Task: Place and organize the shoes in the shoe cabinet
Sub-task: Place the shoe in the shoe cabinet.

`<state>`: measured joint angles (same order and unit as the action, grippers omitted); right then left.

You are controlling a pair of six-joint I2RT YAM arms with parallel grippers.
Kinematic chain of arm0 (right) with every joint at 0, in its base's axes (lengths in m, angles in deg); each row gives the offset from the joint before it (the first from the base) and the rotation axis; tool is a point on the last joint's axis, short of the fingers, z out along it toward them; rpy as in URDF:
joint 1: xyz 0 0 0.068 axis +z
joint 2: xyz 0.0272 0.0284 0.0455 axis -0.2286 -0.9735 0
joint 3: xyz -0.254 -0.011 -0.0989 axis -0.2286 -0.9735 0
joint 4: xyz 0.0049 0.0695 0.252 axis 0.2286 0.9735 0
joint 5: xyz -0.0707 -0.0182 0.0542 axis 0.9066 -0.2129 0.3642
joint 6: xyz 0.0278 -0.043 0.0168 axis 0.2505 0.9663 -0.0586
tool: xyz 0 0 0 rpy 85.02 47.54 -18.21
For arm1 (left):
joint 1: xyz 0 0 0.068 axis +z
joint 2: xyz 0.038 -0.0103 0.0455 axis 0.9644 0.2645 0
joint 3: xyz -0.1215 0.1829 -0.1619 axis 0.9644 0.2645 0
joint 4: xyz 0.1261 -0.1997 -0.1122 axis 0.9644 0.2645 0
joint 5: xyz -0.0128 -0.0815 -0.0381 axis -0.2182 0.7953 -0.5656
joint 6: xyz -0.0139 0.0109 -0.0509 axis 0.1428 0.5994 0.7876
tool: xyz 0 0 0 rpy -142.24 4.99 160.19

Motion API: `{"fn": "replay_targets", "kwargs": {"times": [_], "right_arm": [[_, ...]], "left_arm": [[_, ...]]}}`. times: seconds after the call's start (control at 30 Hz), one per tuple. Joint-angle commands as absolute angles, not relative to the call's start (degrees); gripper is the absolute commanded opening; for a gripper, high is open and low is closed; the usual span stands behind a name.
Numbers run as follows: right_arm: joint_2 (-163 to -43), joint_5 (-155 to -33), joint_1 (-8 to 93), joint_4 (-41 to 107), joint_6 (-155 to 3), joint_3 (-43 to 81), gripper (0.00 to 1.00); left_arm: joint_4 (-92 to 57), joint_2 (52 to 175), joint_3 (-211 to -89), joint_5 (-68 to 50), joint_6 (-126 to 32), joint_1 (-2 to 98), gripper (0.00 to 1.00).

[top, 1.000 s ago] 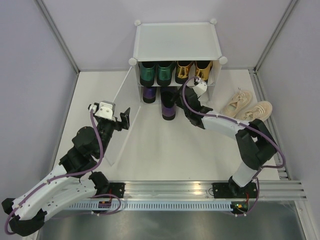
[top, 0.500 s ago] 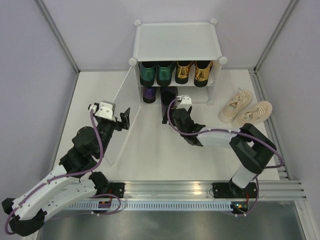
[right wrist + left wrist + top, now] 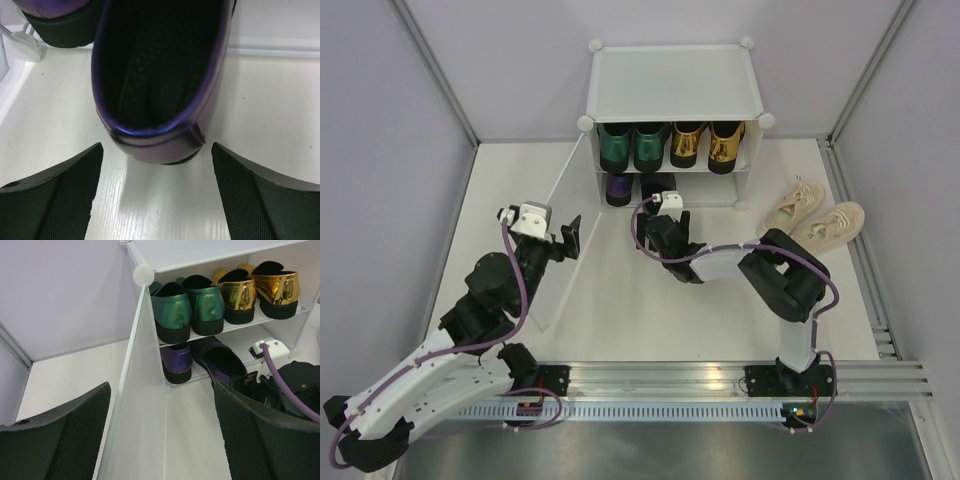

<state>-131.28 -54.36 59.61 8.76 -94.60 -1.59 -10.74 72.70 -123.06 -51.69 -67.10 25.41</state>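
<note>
Shoe cabinet (image 3: 675, 80) lower tier still has the purple shoe (image 3: 160, 75) sticking out
Right tool (image 3: 157, 147) swung down from the gold loafers (image 3: 708, 145); the shoe straight ahead of it hasn't moved. Jaws have spread wide, flanking the heel, gripping nothing. Beige sneakers (image 3: 815, 215) wait on the desk (image 3: 620, 310) off to its right, probably next.

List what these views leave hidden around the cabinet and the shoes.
Top view: toes of the green loafers, gold loafers and purple shoes, under the cabinet's top panel.
Right wrist view: the toe of the purple shoe between the jaws, cut off by the top edge.
Left wrist view: that shoe's heel, blocked by the right arm.
Beige sneakers: outside both wrist views.
</note>
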Motion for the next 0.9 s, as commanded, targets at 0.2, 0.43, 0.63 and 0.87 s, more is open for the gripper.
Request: {"fn": "replay_targets", "kwargs": {"times": [0.2, 0.43, 0.63, 0.87], "right_arm": [[-137.7, -47.5, 60.0, 13.0, -94.2, 7.3, 0.87], [-138.3, -46.4, 59.9, 14.7, -93.6, 8.5, 0.62], [-133.7, -45.7, 59.4, 15.0, -93.0, 8.1, 0.46], [-129.5, -46.4, 57.0, 15.8, -91.9, 8.4, 0.34]], "left_arm": [[-11.2, 72.6, -124.2, -51.9, -67.0, 25.3, 0.87], [-11.1, 72.5, -124.3, -51.7, -66.9, 25.3, 0.87], [-11.1, 72.5, -124.3, -51.8, -67.0, 25.3, 0.87], [-11.1, 72.4, -124.4, -52.0, -67.1, 25.3, 0.87]]}}
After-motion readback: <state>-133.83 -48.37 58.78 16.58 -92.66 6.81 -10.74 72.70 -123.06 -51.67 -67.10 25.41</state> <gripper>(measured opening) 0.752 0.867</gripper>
